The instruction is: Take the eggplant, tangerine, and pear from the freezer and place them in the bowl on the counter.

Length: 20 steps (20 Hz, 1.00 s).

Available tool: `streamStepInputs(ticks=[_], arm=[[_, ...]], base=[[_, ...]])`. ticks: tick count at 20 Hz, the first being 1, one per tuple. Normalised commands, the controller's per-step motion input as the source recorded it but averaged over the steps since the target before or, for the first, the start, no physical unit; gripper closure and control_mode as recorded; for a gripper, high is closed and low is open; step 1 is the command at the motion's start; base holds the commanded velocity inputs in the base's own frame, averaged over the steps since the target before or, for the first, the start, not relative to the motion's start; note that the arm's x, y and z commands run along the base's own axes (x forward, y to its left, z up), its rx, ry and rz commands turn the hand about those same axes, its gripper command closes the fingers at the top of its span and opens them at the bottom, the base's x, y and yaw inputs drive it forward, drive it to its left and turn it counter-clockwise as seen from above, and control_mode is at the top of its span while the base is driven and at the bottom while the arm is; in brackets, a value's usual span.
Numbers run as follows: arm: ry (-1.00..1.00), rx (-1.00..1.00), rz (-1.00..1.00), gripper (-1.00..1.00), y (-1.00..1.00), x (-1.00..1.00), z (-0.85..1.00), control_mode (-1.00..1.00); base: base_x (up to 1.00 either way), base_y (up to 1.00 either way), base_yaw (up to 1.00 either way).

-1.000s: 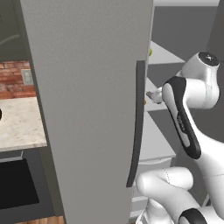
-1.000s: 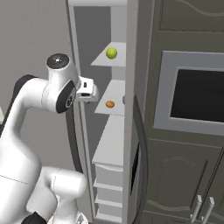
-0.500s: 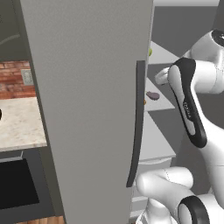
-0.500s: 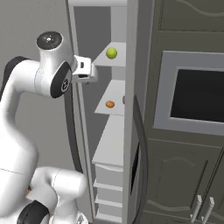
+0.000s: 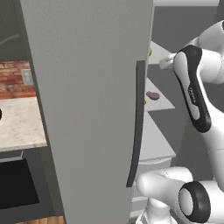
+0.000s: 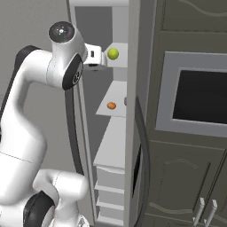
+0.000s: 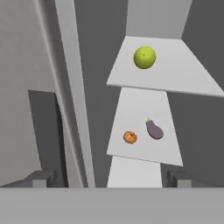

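brick wall (image 5: 17,78): red-brown, to my left, behind the pale stone surface
wall outlet (image 5: 27,77): pale plate set in the brick wall
oven door: dark panel, below the brick wall, nearer my base
built-in oven (image 6: 197,98): dark glass window in a grey frame, to my right
cabinet doors (image 6: 186,186): dark panels below the built-in oven, with pale bar handles (image 6: 205,212)

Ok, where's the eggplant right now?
In the hand view the eggplant lies on the freezer's middle shelf, just right of the tangerine and one shelf below the pear.
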Motion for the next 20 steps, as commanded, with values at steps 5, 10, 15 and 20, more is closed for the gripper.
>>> streamStepInputs(ticks=[5, 10, 15, 20], arm=[[0.0, 0.01, 0.0, -1.0, -0.14, 0.56, 0.01, -1.0], [0.0, 0.01, 0.0, -1.0, -0.11, 0.32, 0.03, -1.0], [0.0, 0.01, 0.0, -1.0, -0.17, 0.55, 0.0, -1.0], [0.0, 0.01, 0.03, -1.0, -0.06, 0.53, 0.02, -1.0]], base=[[0.0, 0.0, 0.0], [0.0, 0.0, 0.0], [0.0, 0.0, 0.0], [0.0, 0.0, 0.0]])
